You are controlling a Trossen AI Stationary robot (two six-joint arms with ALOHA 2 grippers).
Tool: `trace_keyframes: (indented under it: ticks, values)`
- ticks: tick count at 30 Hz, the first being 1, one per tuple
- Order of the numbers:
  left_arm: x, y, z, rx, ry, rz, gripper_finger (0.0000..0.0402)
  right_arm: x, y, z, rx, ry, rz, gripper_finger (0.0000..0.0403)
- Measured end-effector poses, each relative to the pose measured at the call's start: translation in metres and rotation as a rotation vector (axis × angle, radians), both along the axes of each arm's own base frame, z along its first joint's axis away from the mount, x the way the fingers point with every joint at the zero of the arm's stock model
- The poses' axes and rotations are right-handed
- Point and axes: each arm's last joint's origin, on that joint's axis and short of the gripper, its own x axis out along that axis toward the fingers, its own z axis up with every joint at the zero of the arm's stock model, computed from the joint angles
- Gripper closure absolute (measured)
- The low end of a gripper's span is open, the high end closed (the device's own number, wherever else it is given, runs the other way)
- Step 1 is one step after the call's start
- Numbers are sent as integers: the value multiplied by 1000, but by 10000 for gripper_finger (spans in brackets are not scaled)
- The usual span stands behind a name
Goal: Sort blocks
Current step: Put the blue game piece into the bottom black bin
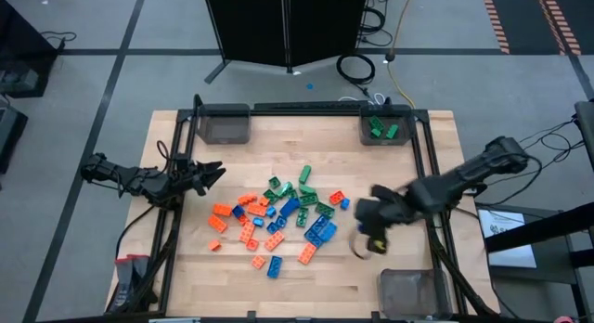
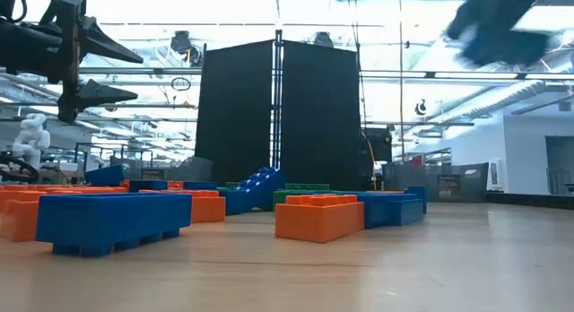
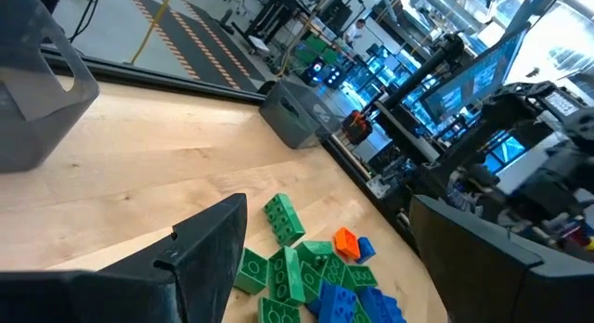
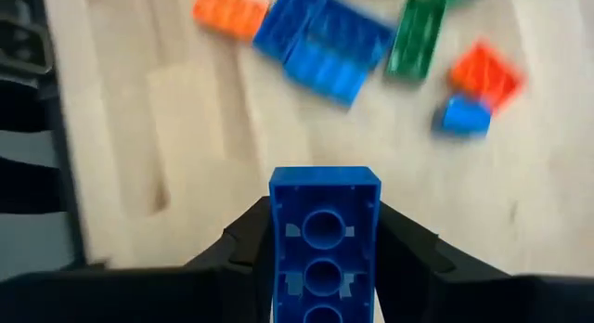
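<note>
The blocks [image 1: 278, 216] lie in a loose heap of orange, green and blue bricks in the middle of the table; in the low view the blocks [image 2: 318, 215] stand in a row across the table. My right gripper [image 1: 364, 228] hovers over the right of the table, beside the heap, shut on one blue oblong block [image 4: 325, 239]. It shows blurred high in the low view [image 2: 498, 25]. My left gripper [image 1: 209, 172] waits open above the table's left side, short of the heap; in its wrist view the gripper [image 3: 327, 207] points at green and blue bricks [image 3: 306, 277]. My right gripper pinches the blue oblong block between its two fingers [image 4: 246, 235], one on each long side [image 4: 278, 221]. The block's hollow underside faces the wrist camera and its free end [image 4: 325, 179] sticks out past the fingertips. It is lifted clear of the table.
A clear grey bin [image 1: 385, 128] at the far right corner holds a few green blocks. Another bin [image 1: 225, 125] sits at the far left corner, and a third bin [image 1: 411, 290] at the near right corner. Bare wood lies right of the heap and along the near edge.
</note>
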Motion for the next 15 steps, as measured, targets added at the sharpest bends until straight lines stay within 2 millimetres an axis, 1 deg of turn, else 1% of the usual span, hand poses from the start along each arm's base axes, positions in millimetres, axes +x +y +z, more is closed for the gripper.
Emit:
trace_keyframes:
  ticks: [3, 7, 12, 15]
  values:
    - [0, 0, -2, 6, 17, 0, 98, -21, 25, -1, 41, 56, -44, 287]
    - [0, 0, -2, 6, 17, 0, 98, -39, 58, -8, 92, 98, -92, 287]
    - [0, 0, -2, 6, 17, 0, 98, -53, 94, -25, 125, 151, -156, 287]
    - [0, 0, -2, 6, 16, 0, 98, -58, 116, -38, 141, 169, -171, 287]
